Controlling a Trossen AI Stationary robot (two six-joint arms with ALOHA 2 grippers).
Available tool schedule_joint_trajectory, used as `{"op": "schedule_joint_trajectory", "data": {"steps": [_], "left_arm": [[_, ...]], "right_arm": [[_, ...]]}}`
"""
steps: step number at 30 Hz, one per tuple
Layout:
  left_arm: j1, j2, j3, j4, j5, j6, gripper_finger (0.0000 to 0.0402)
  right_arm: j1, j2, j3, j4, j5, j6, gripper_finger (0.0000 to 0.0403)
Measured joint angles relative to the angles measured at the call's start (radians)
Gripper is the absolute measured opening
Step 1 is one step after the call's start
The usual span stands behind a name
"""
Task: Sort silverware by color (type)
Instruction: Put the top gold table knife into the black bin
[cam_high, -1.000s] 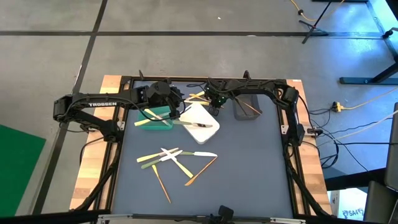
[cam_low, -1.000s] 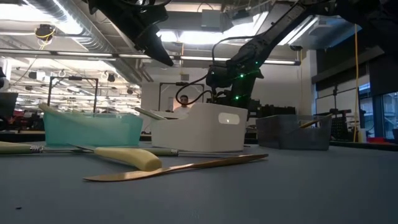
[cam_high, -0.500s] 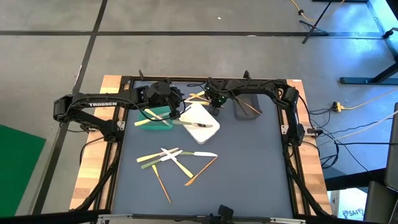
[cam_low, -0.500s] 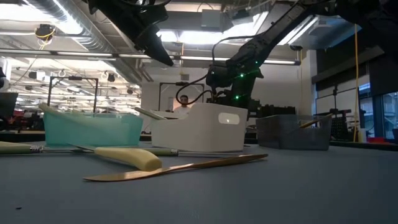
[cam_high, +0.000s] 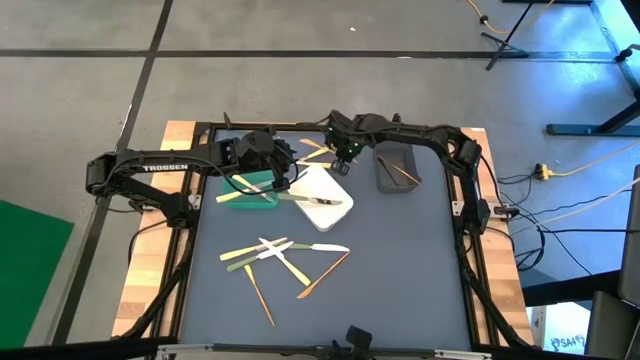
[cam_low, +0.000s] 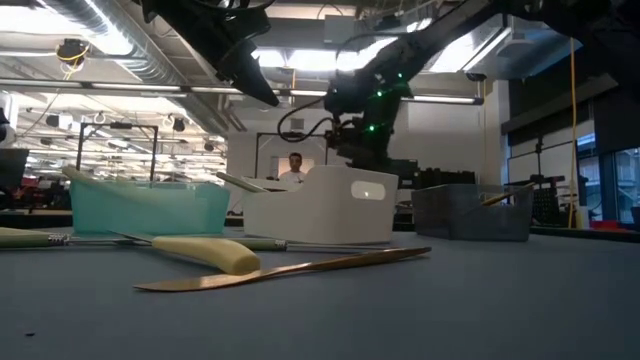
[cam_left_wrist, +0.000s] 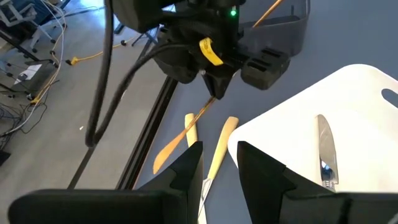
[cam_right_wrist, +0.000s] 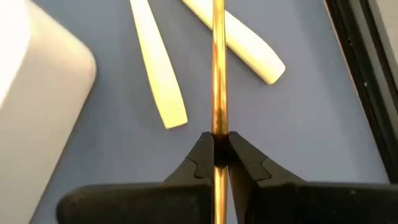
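My right gripper hangs near the table's far edge, between the white container and the grey container, shut on a thin orange-brown utensil. Two pale yellow utensils lie flat on the mat under it. My left gripper stands open over the gap between the green container and the white one, with nothing between its fingers. A silver knife lies in the white container. More silverware lies loose on the mat at mid-table. My right gripper pinches the orange-brown utensil's thin shaft between its two fingers. The fingers come steeply from above. The utensil slants down from the fingers toward its broad end, passing over the pale yellow pieces. Whether that end rests on the mat, I cannot tell.
The grey container holds another orange-brown piece. A pale green piece lies across the green container. The black frame rail runs close behind the right gripper. Open mat lies toward the near right corner.
My right gripper has gone up and a little toward the table's far edge, staying shut, and the orange-brown utensil has risen with it. The pale yellow pieces on the mat have stayed where they were.
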Motion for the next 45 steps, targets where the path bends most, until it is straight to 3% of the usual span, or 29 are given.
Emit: {"op": "schedule_joint_trajectory", "data": {"steps": [26,36,45], "left_arm": [[-0.018,0.0,0.0,0.002,0.004,-0.027,0.0093],[-0.017,0.0,0.0,-0.001,0.004,-0.027,0.0093],[-0.017,0.0,0.0,-0.027,0.004,-0.028,0.0093]], "right_arm": [[0.002,-0.015,0.498,-0.667,-0.016,0.107,0.0012],[0.002,-0.168,0.437,-0.74,-0.058,0.17,0.0012],[0.002,-0.366,0.176,-0.756,-0.058,0.324,0.0012]]}}
